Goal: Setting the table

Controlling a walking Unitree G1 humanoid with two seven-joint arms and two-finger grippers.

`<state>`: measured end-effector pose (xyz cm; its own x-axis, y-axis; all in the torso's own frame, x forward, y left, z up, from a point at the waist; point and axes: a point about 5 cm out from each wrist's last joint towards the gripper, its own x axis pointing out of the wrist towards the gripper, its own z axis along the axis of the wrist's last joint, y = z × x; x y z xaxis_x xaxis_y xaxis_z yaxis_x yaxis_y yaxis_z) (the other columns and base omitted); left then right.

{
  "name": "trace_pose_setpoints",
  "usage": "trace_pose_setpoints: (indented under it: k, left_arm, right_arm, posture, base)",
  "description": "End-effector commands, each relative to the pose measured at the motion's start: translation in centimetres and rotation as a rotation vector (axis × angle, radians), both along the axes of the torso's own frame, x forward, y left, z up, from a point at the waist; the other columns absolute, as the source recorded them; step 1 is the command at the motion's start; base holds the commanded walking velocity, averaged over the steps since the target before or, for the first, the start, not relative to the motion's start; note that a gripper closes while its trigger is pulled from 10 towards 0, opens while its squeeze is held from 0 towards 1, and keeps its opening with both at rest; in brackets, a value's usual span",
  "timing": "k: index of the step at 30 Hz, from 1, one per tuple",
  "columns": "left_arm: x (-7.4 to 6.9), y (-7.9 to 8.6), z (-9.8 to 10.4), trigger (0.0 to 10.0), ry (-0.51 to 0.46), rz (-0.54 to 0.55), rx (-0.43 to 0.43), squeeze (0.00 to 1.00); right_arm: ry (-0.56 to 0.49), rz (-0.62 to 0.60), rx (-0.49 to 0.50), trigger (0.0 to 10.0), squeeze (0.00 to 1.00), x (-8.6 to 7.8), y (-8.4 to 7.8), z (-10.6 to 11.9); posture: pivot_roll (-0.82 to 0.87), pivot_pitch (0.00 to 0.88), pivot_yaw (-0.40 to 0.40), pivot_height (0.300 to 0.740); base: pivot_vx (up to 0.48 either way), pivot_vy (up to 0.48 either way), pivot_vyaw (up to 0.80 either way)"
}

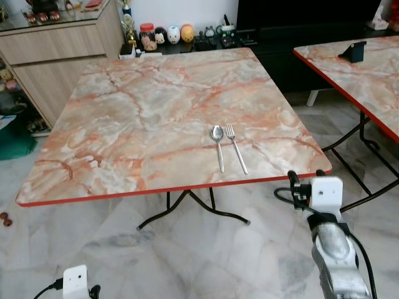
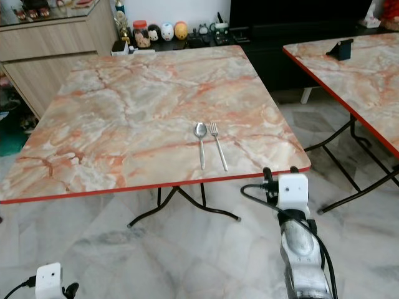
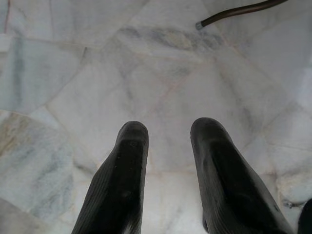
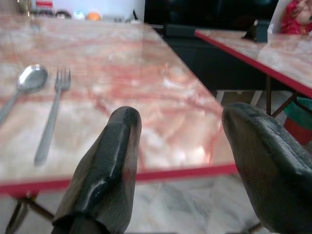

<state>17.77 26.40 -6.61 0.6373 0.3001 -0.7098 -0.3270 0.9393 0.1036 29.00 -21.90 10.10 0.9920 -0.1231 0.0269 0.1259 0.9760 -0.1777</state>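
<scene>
already a spoon (image 1: 217, 145) and a fork (image 1: 235, 147) lie side by side on the marble-patterned tabletop (image 1: 143, 118), near its near edge and toward the right, handles pointing at the robot, the spoon on the left and close beside the fork but not touching it. both look like thin stainless steel: light, stiff and slick, lying flat against a hard smooth top, so they would likely skid away from a clumsy pinch. the best hold is probably across the narrow handle (mid-length, where it balances), or by sliding one to the red-trimmed edge to get a finger under it.

the right tool (image 4: 180, 161) is raised just off the near right corner of the tabletop, fingers spread wide and holding nothing. the left tool (image 3: 168, 161) hangs low over the floor (image 3: 73, 73), its fingers a narrow gap apart and also empty.

a second similar table (image 1: 361, 81) stands to the right with a small dark stand (image 1: 354, 51) on it. a wooden cabinet (image 1: 56, 56) sits far left, and small figurines (image 1: 168, 34) line the far wall. the floor is pale polished marble tile.
</scene>
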Motion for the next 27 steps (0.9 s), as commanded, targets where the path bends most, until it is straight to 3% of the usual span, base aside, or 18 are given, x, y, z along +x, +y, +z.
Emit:
trace_pose_setpoints:
  k: [1, 8, 14, 17, 18, 19, 21, 25, 27]
  left_arm:
    - [-0.3, -0.2, -0.2, 10.0, 0.005, 0.024, -0.002, 0.00]
    - [0.0, -0.8, -0.1, 10.0, -0.040, 0.037, 0.005, 0.00]
    - [0.4, -1.2, 0.1, 10.0, -0.081, 0.044, 0.014, 0.00]
    - [0.6, -1.2, 0.3, 10.0, -0.109, 0.059, 0.022, 0.00]
    - [0.6, -1.1, 0.4, 10.0, -0.118, 0.054, 0.031, 0.00]
    - [0.6, -1.1, 0.4, 10.0, -0.118, 0.054, 0.031, 0.00]
    - [0.6, -0.6, 0.7, 10.0, -0.138, 0.064, 0.052, 0.00]
    - [0.8, 0.2, 1.2, 10.0, -0.172, 0.073, 0.080, 0.00]
    - [0.7, 1.0, 1.6, 10.0, -0.195, 0.076, 0.102, 0.00]
  right_arm:
    - [-0.012, 0.006, 0.021, 10.0, 0.00, 0.5, 0.1, 0.8]
    - [-0.049, 0.067, 0.048, 10.0, 0.00, 2.5, 1.4, 2.8]
    - [-0.037, 0.129, 0.063, 10.0, 0.00, 2.8, 2.5, 2.7]
    - [-0.025, 0.197, 0.066, 10.0, 0.00, 3.2, 3.9, 2.6]
    - [-0.028, 0.239, 0.074, 10.0, 0.00, 3.4, 5.1, 2.7]
    - [-0.028, 0.239, 0.074, 10.0, 0.00, 3.4, 5.1, 2.7]
    - [-0.031, 0.292, 0.096, 10.0, 0.00, 3.6, 6.9, 2.8]
    - [-0.025, 0.352, 0.067, 10.0, 0.00, 3.2, 8.3, 2.3]
    - [0.000, 0.329, 0.098, 10.0, 0.00, 2.7, 8.7, 1.5]
  posture:
    - [-0.14, 0.000, 0.015, 0.740]
    - [-0.12, 0.000, -0.016, 0.740]
    - [-0.05, 0.000, -0.045, 0.740]
    - [-0.03, 0.000, -0.045, 0.740]
    - [-0.01, 0.000, -0.049, 0.740]
    - [-0.01, 0.000, -0.049, 0.740]
    - [0.01, 0.000, -0.051, 0.740]
    - [0.03, 0.000, -0.041, 0.740]
    - [0.02, 0.000, -0.015, 0.740]
  base:
    - [0.000, 0.000, 0.00]
    - [0.000, 0.000, 0.00]
    - [0.000, 0.000, 0.00]
    - [0.000, 0.000, 0.00]
    - [0.000, 0.000, 0.00]
    - [0.000, 0.000, 0.00]
    - [0.000, 0.000, 0.00]
    - [0.000, 0.000, 0.00]
    - [0.000, 0.000, 0.00]
